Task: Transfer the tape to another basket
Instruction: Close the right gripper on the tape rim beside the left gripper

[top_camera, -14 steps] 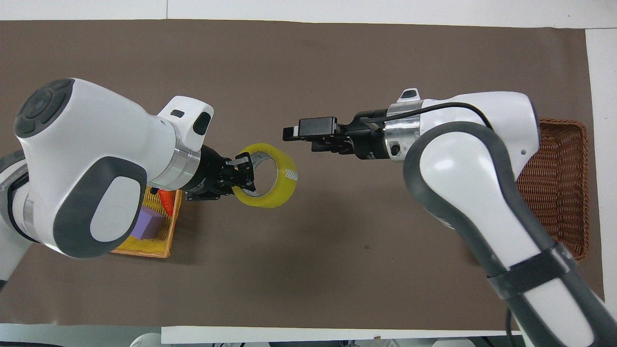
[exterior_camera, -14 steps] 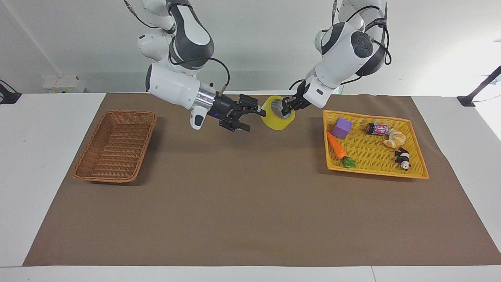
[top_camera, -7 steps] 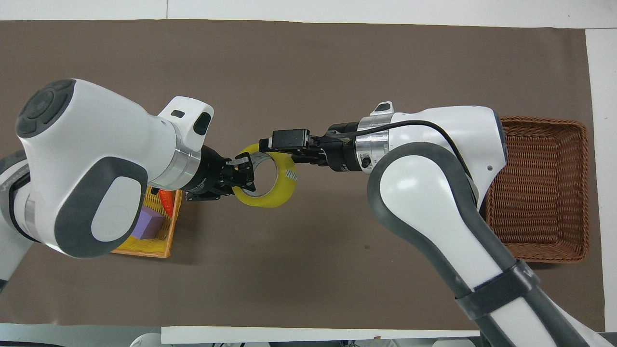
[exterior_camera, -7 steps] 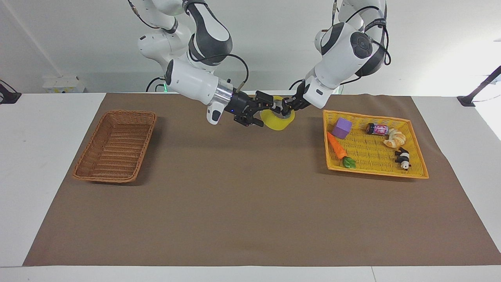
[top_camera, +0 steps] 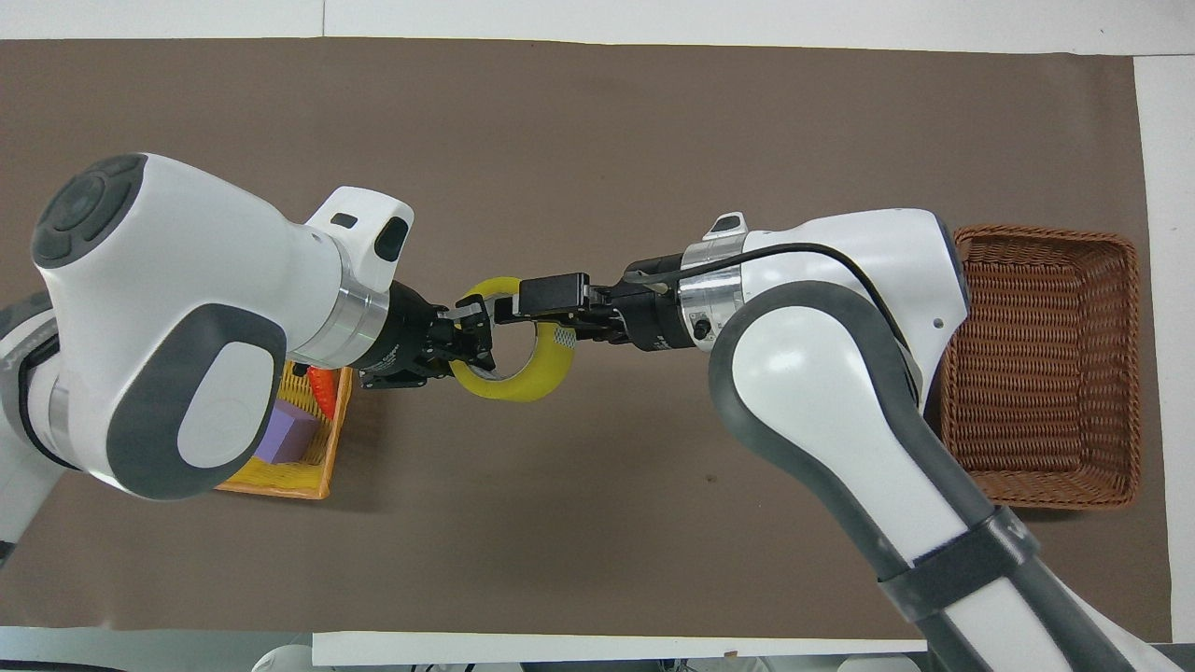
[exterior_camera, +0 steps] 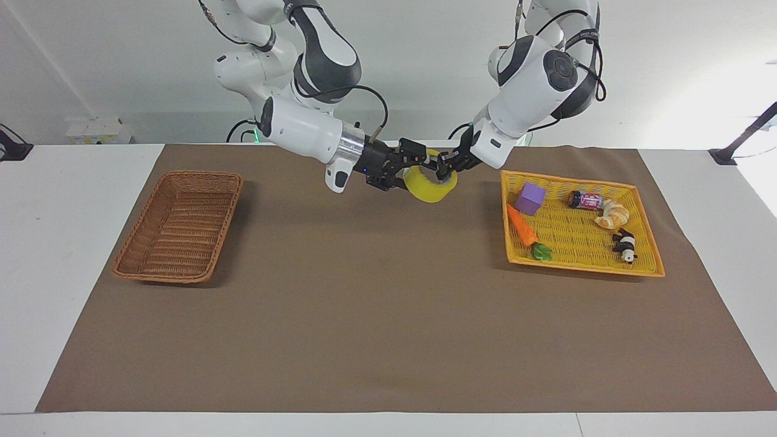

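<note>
From across the desk (exterior_camera: 91, 200), both white arms lean in and meet above the middle of the brown mat (exterior_camera: 388, 315). The left gripper (exterior_camera: 447, 165) holds the wide yellow roll of packing tape (exterior_camera: 430, 187) in the air, its fingers clamped on the roll's rim. The right gripper (exterior_camera: 408, 165) reaches the roll's other edge; whether its fingers have closed on the roll I cannot tell. The rectangular brown woven wicker basket (exterior_camera: 180, 226) sits empty at the right arm's end. At the left arm's end lies a flat yellow-orange mesh tray (exterior_camera: 576, 246) holding a purple cube (exterior_camera: 530, 198), an orange toy carrot (exterior_camera: 525, 233), a small can (exterior_camera: 584, 199), a croissant toy (exterior_camera: 612, 214) and a panda figure (exterior_camera: 624, 246).

From overhead, the tape (top_camera: 532, 378) hangs between the two grippers, over bare mat. The left gripper (top_camera: 471, 331) pinches the rim from inside and outside. The right gripper (top_camera: 546, 303) lies across the roll's top edge. The basket (top_camera: 1041, 364) is well apart, partly covered by the right arm.
</note>
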